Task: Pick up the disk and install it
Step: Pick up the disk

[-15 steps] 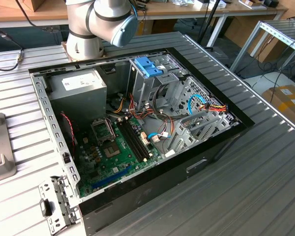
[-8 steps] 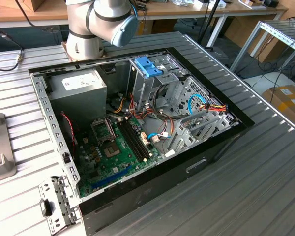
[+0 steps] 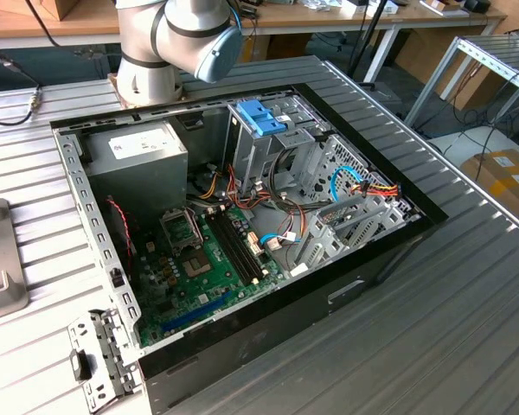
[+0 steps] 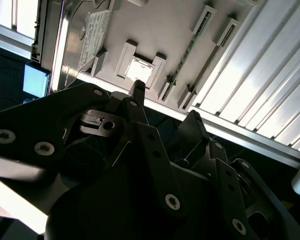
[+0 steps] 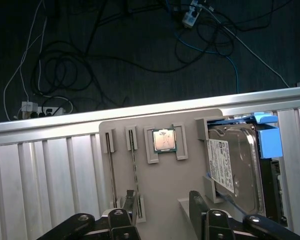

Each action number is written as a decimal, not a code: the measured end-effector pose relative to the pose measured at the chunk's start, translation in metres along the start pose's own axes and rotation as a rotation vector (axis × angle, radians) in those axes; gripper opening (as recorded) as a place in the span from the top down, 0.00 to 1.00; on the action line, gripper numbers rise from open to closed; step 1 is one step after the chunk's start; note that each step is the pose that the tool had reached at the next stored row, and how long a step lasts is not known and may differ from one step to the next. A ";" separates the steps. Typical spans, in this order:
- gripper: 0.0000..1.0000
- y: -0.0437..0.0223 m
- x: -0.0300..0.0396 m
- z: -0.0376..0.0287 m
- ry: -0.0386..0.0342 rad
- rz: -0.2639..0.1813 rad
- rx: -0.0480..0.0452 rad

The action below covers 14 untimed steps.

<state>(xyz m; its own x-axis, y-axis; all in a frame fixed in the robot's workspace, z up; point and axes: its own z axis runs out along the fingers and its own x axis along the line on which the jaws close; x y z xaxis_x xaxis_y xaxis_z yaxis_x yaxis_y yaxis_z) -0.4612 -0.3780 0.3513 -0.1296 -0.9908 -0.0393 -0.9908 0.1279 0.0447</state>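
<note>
- Claw (image 5: 160, 210): fingers spread, nothing between them. It hangs above the holder plate, with the disk off to one side and not touched.
- Disk (image 5: 237, 170): silver-grey drive with a white label and bright blue rails. It stands on its edge in a recess at one end of the holder plate.
- Holder plate (image 5: 165, 185): pale grey, resting on the slatted metal worktop (image 5: 40, 180) near its edge.
- Processor chip (image 5: 163, 140): square, seated in the plate's middle pocket, beside the disk's recess.
- Floor (image 5: 90, 60): dark, strewn with cables, beyond the worktop's edge.
- Computer case (image 3: 242, 346): open on the worktop in the exterior view, motherboard (image 3: 199, 259) exposed.
- Power-supply box (image 3: 138, 164): grey, white label, in the case's far corner.
- Blue clip (image 3: 261, 117): fixed on the metal drive cage.
- Arm (image 3: 173, 43): base standing behind the case.
</note>
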 end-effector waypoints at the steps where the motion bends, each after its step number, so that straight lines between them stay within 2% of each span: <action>1: 0.46 0.0000 -0.0001 0.0002 0.0000 0.000 0.0000; 14: 0.46 0.0004 -0.0009 0.0033 0.0001 0.000 -0.0001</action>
<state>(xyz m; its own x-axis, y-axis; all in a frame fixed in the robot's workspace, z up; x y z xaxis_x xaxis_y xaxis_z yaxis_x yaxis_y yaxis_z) -0.4616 -0.3770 0.3481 -0.1297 -0.9908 -0.0392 -0.9908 0.1279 0.0448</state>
